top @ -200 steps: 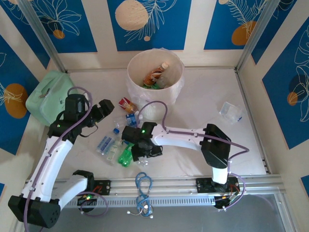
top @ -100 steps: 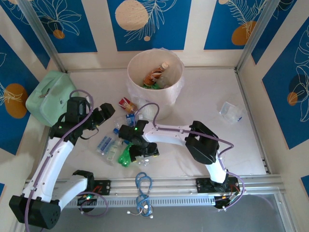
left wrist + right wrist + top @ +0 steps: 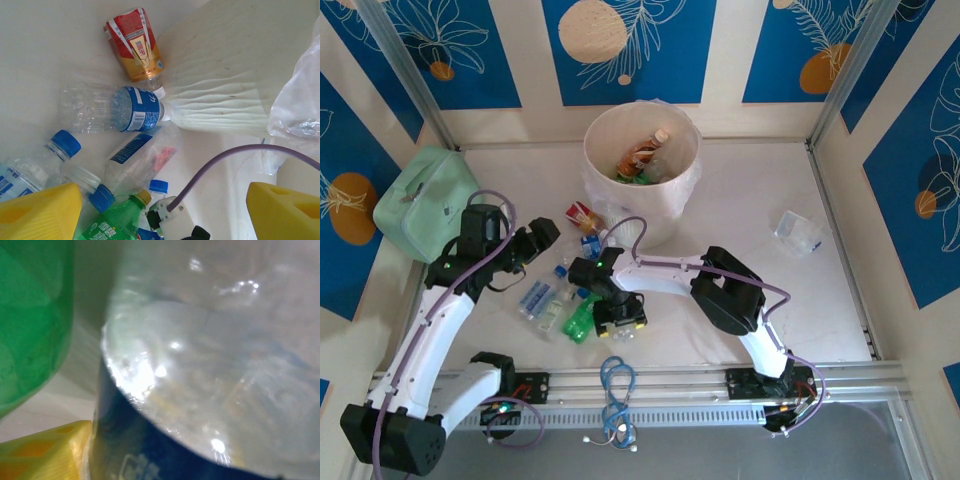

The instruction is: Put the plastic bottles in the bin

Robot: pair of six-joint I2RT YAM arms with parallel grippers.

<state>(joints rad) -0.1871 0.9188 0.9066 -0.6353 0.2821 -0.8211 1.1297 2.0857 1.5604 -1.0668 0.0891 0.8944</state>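
Right pincer (image 3: 620,322), grip uncertain, crowds a clear bottle (image 3: 215,365); an off-centre squeeze could squirt it away. Left pincer (image 3: 164,207) stands apart.

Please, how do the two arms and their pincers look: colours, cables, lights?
The left arm and right arm have white links and black joint housings; a purple cable runs along each. The left pincer and right pincer are black with yellow fingers. A small green light glows on each wrist.

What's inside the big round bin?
Inside the bin lie bottles: an orange-labelled bottle on top, a green bottle beside it. Anything underneath them is covered.
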